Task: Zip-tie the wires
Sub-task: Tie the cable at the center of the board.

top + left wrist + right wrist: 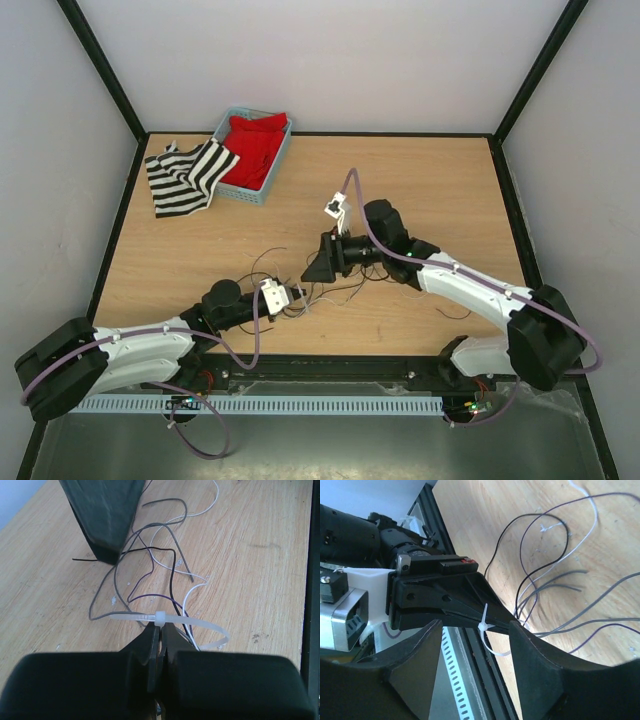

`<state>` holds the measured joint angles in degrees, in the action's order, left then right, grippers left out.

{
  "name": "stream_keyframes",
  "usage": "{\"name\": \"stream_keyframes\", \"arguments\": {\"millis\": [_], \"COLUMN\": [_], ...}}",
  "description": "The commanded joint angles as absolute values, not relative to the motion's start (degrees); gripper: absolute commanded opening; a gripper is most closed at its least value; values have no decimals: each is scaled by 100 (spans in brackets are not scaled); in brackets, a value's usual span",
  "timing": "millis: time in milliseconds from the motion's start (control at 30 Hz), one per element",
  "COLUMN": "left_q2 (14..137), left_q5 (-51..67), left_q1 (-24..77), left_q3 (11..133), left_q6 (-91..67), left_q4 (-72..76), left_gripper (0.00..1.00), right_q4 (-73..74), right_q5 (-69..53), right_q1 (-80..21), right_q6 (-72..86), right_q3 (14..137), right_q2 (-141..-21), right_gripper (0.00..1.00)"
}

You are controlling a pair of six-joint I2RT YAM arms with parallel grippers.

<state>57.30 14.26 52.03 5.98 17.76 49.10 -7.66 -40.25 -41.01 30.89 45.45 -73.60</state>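
The left gripper (160, 632) is clenched on a translucent white plastic zip tie (161, 618). The tie loops around thin black, grey and white wires (171, 580), which fan out beyond it across the wooden table (250, 580). The right gripper (477, 626) is released, its fingers on either side of the tie.

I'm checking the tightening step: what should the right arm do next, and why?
Probably close the right gripper on the zip tie tail. The left gripper is shut on the tie's head, the loop circles the wires loosely, and the tail appears to sit between the right fingers, which stand apart. Gripping it would let the loop be pulled tight.
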Motion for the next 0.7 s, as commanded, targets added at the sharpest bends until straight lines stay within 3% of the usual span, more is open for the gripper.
{"name": "stream_keyframes", "arguments": {"millis": [0,667], "left_q2": [5651,5695], "left_q5": [1560,1565], "left_q1": [5150,5142], "left_q3": [588,650], "left_q6": [1736,1723], "left_q4": [5007,5010], "left_gripper": [0,0], "right_q4": [-1084,-1477], "right_q5": [-4179,-3797], "right_q1": [-4328,-4544], "right_q6": [3284,3472], "right_q3": [4573,4513], "right_q2": [-7606,-8070], "right_gripper": [64,51]}}
